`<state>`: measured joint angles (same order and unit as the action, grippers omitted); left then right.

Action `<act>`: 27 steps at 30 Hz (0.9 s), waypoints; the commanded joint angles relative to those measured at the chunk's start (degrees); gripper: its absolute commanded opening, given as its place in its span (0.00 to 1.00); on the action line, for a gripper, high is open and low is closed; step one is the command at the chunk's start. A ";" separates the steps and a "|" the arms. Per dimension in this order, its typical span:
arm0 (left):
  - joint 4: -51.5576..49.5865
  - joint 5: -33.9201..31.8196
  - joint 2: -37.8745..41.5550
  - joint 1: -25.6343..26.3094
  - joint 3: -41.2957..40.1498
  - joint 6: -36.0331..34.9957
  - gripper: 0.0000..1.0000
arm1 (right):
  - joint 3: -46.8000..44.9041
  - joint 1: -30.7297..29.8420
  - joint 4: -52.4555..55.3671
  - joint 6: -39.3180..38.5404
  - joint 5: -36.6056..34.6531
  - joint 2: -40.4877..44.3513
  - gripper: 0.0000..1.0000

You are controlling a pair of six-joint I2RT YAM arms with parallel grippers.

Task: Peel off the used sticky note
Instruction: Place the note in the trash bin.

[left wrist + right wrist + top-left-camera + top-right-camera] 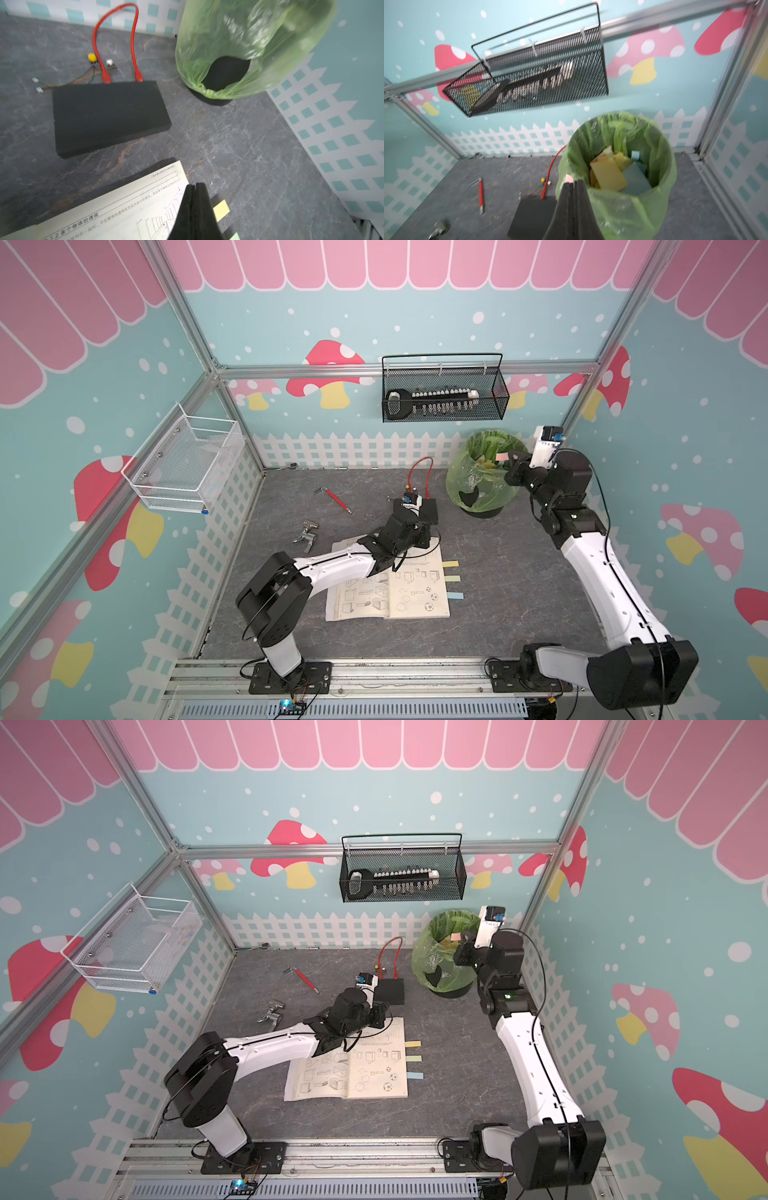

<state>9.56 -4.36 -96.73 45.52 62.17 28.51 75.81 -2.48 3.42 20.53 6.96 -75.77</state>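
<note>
The right gripper [574, 183] has its two dark fingers pressed together, pinching a pink sticky note [568, 178] by one end. In both top views the claw hangs above the mouth of the waste bin [478, 493], which is lined with a green bag and stands at the table's far right corner. The pink strip [501, 457] sticks out flat from the fingertips over the opening. It is small, uncreased and clear of the bag's rim. Only a corner of it shows beside the fingers in the right wrist view. Loose yellow and blue paper scraps [610, 174] lie inside the bin.

The left gripper [194, 186] is also closed, finger against finger, with nothing between them. Its tips sit over the top right corner of the open book [419, 593] in the middle of the table. They do not press on the page.

A yellow note [451, 563], a green note [452, 578] and a blue note [455, 595] jut from the book's right edge. A black box [108, 116] with a red cable [116, 31] lies between the book and the bin.
</note>
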 commanded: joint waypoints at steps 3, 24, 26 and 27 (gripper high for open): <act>-0.73 -2.30 4.07 0.36 -4.32 -1.86 0.00 | 9.84 3.71 5.38 -2.17 1.41 -15.24 0.00; -2.62 -7.07 10.94 0.36 -8.52 -2.58 0.00 | 21.83 5.34 6.81 -1.01 8.93 -25.57 0.00; -2.68 -7.12 10.95 0.36 -8.64 -2.45 0.00 | 21.84 5.38 7.32 -1.20 8.61 -25.81 0.18; -2.71 -7.16 10.97 0.38 -8.63 -2.43 0.00 | 21.92 5.36 7.52 -1.24 8.51 -25.91 0.42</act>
<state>7.94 -10.59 -87.00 45.69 54.19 26.74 97.80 2.94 10.22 19.68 15.99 -102.76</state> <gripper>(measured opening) 0.042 0.224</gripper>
